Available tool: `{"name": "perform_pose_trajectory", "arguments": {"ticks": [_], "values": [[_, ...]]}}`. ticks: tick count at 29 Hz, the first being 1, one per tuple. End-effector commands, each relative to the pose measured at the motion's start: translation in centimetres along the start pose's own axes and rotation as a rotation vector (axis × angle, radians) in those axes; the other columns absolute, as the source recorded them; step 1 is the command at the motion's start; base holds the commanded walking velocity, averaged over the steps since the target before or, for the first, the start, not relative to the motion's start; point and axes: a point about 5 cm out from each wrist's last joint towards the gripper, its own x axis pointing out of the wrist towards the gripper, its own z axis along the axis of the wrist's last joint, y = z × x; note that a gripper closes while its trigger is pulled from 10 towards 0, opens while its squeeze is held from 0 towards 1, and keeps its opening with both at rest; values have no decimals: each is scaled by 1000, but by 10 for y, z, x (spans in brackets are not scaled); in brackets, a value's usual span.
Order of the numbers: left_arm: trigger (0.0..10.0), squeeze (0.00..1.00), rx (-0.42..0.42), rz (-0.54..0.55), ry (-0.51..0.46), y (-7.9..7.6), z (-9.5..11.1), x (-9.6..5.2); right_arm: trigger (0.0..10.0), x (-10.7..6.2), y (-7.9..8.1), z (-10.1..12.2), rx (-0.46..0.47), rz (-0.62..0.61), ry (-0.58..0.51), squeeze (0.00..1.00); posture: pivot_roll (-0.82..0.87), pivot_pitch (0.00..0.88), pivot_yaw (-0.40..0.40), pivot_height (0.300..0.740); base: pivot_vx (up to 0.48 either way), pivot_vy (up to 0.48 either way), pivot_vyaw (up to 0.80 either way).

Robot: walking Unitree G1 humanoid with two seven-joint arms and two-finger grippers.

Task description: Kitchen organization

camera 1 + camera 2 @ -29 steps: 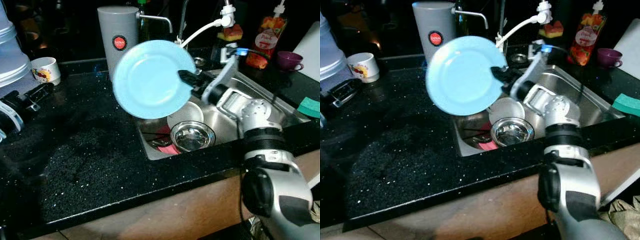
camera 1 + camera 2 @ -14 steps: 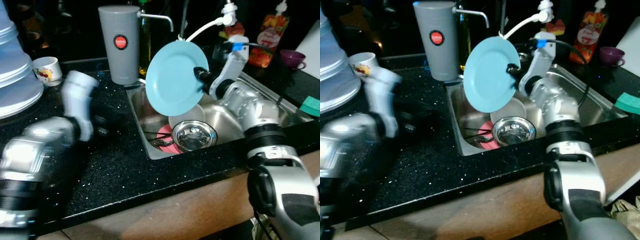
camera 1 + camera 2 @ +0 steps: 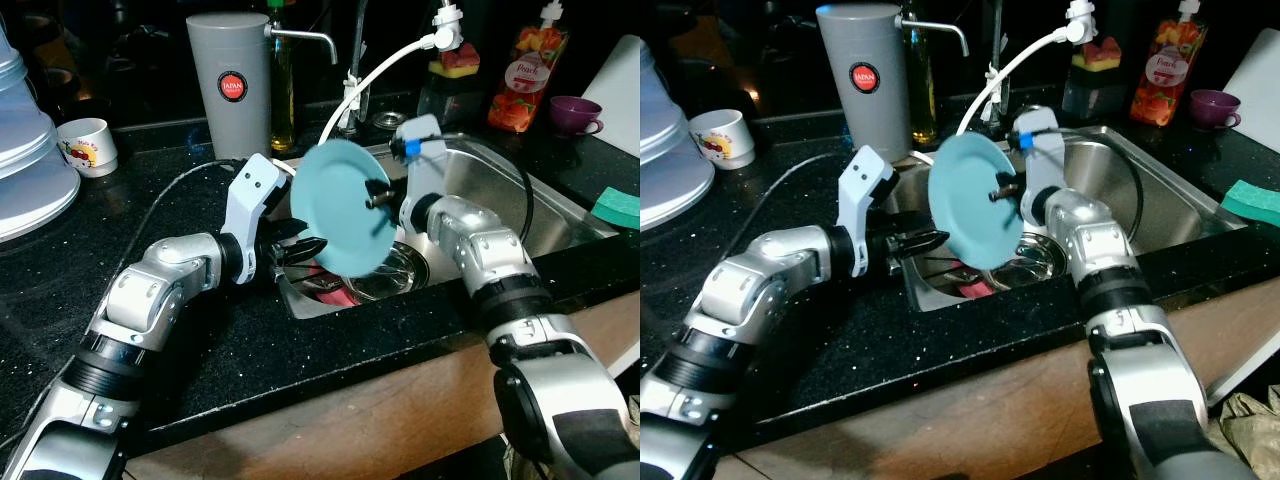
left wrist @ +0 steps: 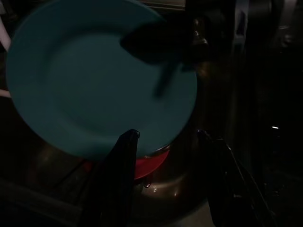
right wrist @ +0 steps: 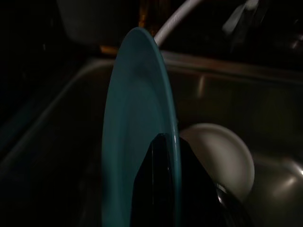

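Worktop [image 3: 190, 330], black, surrounds sink [image 3: 560, 205]. Plate [image 3: 345, 220], blue, held on edge above sink's near-left corner, face toward left arm. Right gripper [image 3: 377, 192] clamped on plate's rim, sink side. Left gripper [image 3: 308, 247] fingers spread, tips pointing at plate's lower rim, just short of it. Judgement: handover; left arm nearer free edge, must straddle rim.

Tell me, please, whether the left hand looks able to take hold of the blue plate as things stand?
Probably yes. The left hand is open at the lower edge of the blue plate, nothing between them. The right hand grips the plate's opposite rim, upright over the sink.
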Motion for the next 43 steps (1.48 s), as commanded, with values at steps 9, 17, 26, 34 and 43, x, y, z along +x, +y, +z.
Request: {"name": "perform_pose_trajectory", "arguments": {"ticks": [9, 17, 26, 34, 43], "values": [[10000, 0, -54, -3, 28, 3, -23, 5, 0, 5, 23, -31, 87, 129, 115, 0, 20, 55, 3, 740, 0, 0, 0], [10000, 0, 4, -35, 102, -3, -35, 10, 0, 6, 36, -49, 74, 160, 182, 0, 24, 65, 3, 740, 0, 0, 0], [10000, 0, 2, -26, 128, 1, -38, 8, 8588, 5, 33, -48, 47, 158, 193, 475, 23, 67, 1, 740, 0, 0, 0], [10000, 0, -13, -15, 144, 2, -39, 6, 10000, 5, 29, -43, 3, 126, 179, 1000, 24, 57, -3, 740, 0, 0, 0], [10000, 0, -20, 93, 80, 17, -24, -4, 10000, 4, 6, 11, 96, -34, -149, 0, 28, 52, -14, 740, 0, 0, 0]]}}
